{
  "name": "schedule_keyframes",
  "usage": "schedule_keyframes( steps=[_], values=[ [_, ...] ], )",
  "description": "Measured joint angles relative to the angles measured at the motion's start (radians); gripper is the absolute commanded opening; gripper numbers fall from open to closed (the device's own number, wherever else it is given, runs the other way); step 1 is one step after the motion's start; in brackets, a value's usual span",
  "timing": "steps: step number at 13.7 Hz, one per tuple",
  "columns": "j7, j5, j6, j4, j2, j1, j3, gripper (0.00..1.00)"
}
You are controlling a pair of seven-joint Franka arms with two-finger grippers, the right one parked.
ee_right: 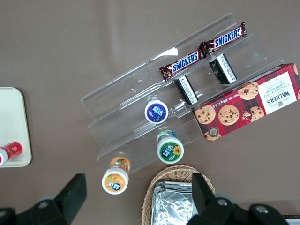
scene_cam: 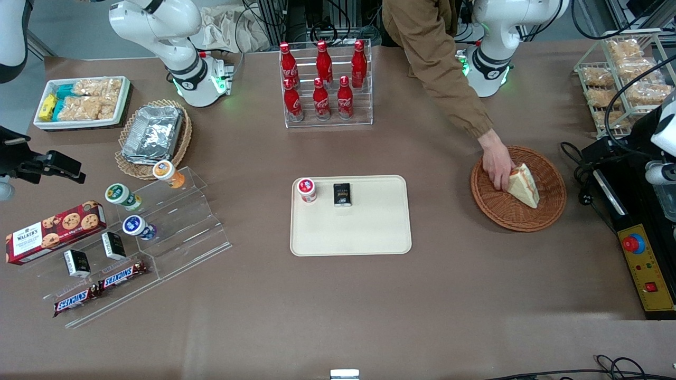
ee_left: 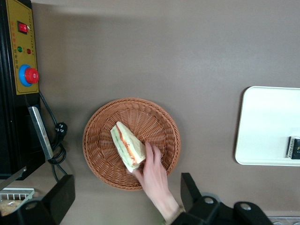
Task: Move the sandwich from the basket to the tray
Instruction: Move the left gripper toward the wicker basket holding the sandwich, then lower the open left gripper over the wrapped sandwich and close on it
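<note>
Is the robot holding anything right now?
No. Its gripper hangs open above the basket, holding nothing. A person's hand touches the sandwich at its corner.

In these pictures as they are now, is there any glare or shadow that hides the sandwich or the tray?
Front view: even light; the sandwich in the basket is clear, a person's hand touching it; the tray shows no glare. Left wrist view: the gripper hangs high above the basket, its fingers spread apart; the tray's pale surface looks slightly washed out. Only the foil trays and the clear plastic rack glint.
</note>
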Motion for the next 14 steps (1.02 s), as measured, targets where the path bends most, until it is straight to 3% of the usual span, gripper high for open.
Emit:
schedule_keyframes(
  steps=[4, 8, 11, 14],
  values=[
    [-0.012, 0.0, -0.014, 0.0, 0.005, 0.004, 0.003, 1.0],
    [-0.207, 0.012, -0.023, -0.082, 0.019, 0.006, 0.031, 1.0],
    [-0.379, 0.083, 0.194, -0.332, -0.03, 0.009, 0.034, 1.0],
    [-0.471, 0.089, 0.472, -0.615, -0.099, 0.017, 0.06, 1.0]
  ],
)
